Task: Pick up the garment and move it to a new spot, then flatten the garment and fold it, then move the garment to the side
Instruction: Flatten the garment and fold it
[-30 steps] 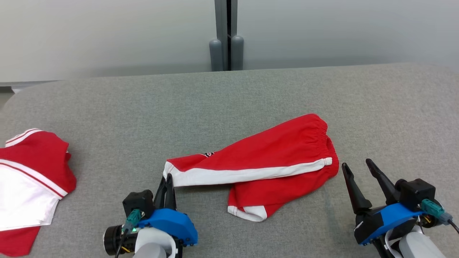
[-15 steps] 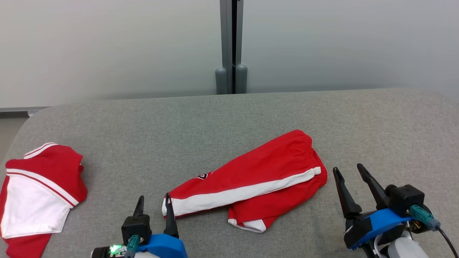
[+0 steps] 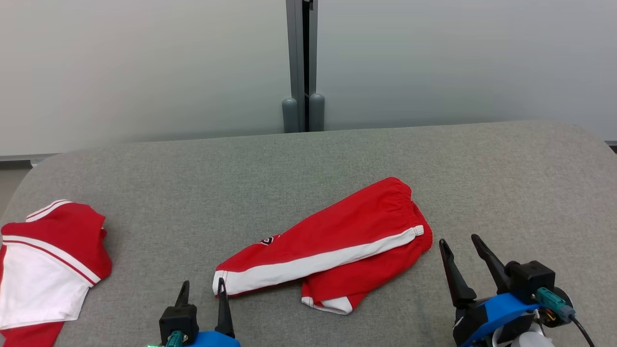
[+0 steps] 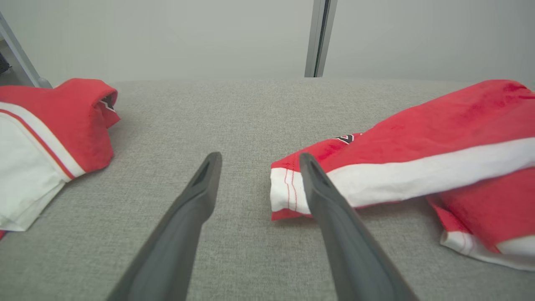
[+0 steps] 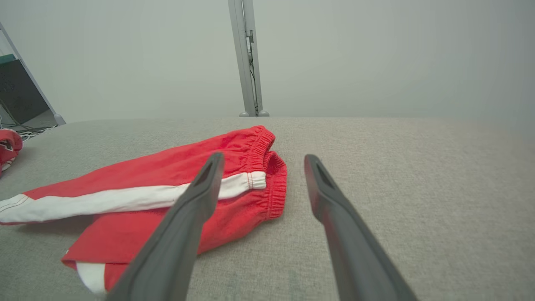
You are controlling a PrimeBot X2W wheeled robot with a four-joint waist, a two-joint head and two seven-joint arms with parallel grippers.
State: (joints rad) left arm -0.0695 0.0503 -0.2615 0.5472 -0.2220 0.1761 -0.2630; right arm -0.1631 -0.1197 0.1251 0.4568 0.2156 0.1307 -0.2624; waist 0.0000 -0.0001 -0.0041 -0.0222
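So the left gripper (image 3: 203, 284) has just let go of the leg cuff, jaws wide now; right gripper (image 3: 458, 240) is wide too, just right of the waistband; red track pants (image 3: 337, 236) lie loosely doubled, centre-near on the grey padded surface (image 3: 308, 159); flattening's next, I'd guess.

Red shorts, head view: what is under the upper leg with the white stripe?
The other leg lies beneath the striped leg, its white-trimmed hem poking out toward the robot. Below both is the gray table. How far the lower leg reaches underneath is covered.
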